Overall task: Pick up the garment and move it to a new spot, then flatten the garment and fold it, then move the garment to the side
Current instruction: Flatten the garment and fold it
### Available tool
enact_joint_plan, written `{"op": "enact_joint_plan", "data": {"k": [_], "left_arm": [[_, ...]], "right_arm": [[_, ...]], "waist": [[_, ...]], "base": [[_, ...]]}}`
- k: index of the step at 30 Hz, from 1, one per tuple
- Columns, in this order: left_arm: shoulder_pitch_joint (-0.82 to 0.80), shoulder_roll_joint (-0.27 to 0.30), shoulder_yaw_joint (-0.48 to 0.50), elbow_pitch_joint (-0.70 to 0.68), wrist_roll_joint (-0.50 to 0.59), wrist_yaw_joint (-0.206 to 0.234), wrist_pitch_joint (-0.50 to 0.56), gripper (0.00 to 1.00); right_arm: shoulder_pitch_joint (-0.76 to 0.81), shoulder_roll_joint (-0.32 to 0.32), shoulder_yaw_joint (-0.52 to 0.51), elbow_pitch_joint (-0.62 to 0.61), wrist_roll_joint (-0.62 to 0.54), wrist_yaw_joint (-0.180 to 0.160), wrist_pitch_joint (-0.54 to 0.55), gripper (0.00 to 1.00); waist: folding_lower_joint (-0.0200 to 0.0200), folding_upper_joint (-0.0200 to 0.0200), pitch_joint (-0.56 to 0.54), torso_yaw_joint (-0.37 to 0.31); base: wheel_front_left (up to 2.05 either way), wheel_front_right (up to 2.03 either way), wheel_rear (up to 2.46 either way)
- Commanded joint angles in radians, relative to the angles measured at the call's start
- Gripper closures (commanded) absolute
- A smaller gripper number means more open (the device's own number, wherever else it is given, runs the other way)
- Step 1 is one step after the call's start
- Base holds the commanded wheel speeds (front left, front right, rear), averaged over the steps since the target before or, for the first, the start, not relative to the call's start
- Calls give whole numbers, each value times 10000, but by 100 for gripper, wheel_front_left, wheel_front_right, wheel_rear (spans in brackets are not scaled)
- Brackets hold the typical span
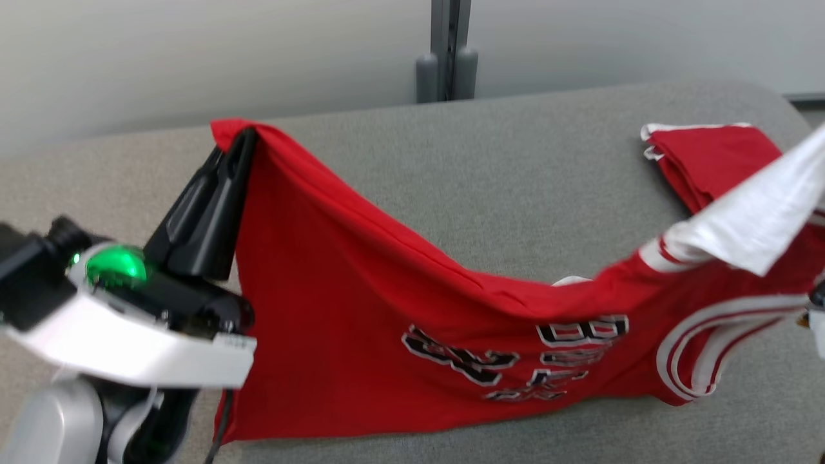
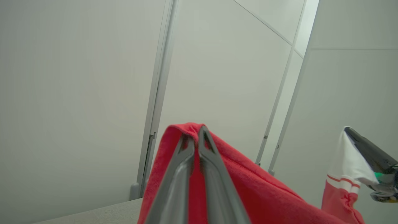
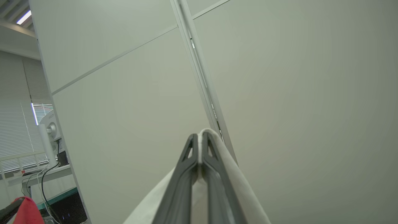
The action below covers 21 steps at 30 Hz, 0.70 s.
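hanging between the two grippers, the red garment (image 1: 361, 322) is held up over the grey table (image 1: 451, 161), its top edge sagging in the middle and its black and white lettering upside down in the head view. whether its lower edge rests on the table or hangs just clear cannot be told. the left gripper (image 1: 247, 134) stands at the upper left of the cloth, its two dark fingers (image 2: 183, 174) pressed together on a red corner that folds over their tips. the right gripper (image 3: 200, 137) has its fingers closed tight on the white part of the garment, which drapes over and beside them in the right wrist view; in the left wrist view the same gripper (image 2: 349, 130) shows at the right with white cloth and red stripes hanging from it. a white-striped sleeve opening droops at the right end of the garment. a second red piece of clothing (image 1: 709, 158), folded, with white trim, lies on the far right of the table, partly behind the lifted white flap. pale wall panels (image 2: 77, 77) rise beyond the table.
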Motion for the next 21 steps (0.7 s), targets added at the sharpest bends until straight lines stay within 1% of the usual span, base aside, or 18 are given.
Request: {"op": "enact_joint_plan", "data": {"k": [1,4,7,10,11,12,13,15,16,19,21], "left_arm": [[-524,63,28,381,-119,-119,51,100],[-1610,170,15,1476,-164,-389,211,100],[-3254,402,-48,2756,34,-759,452,100],[-5369,676,-47,4103,385,-1047,671,100],[-6882,755,-68,5077,673,-1191,642,100],[-6882,755,-68,5077,673,-1191,642,100],[-8305,800,-35,6156,991,-1257,422,100],[-9635,897,8,7259,1394,-1304,54,100],[-9635,897,8,7259,1394,-1304,54,100],[-11360,1104,-43,8625,2080,-1343,-746,100],[-12149,1260,-133,9431,2461,-1427,-1307,100]], "right_arm": [[-415,-10,151,315,-16,5,-3,100],[-1479,-17,570,1173,-83,5,-70,100],[-3058,-71,1087,2194,-276,5,-174,100],[-5229,-9,1526,3334,-492,5,-357,100],[-6756,107,1751,4180,-618,5,-588,100],[-6756,107,1751,4180,-618,5,-588,100],[-8269,202,2008,5092,-703,5,-922,100],[-9708,287,2114,6177,-861,5,-1356,100],[-9708,287,2114,6177,-861,5,-1356,100],[-11595,406,2178,7689,-1152,5,-2053,100],[-12487,481,2196,8654,-1173,5,-2469,100]], "waist": [[0,-1,737,33],[0,-1,1510,50],[0,-1,2269,28],[0,-1,2947,-112],[0,-1,3291,-207],[0,-1,3291,-207],[0,-1,3488,-322],[0,-1,3580,-506],[0,-1,3580,-506],[0,-1,3676,-779],[0,-1,3839,-1003]], "base": [[0,0,0],[0,0,0],[0,0,0],[0,0,0],[0,0,0],[0,0,0],[0,0,0],[0,0,0],[0,0,0],[0,0,0],[0,0,0]]}}
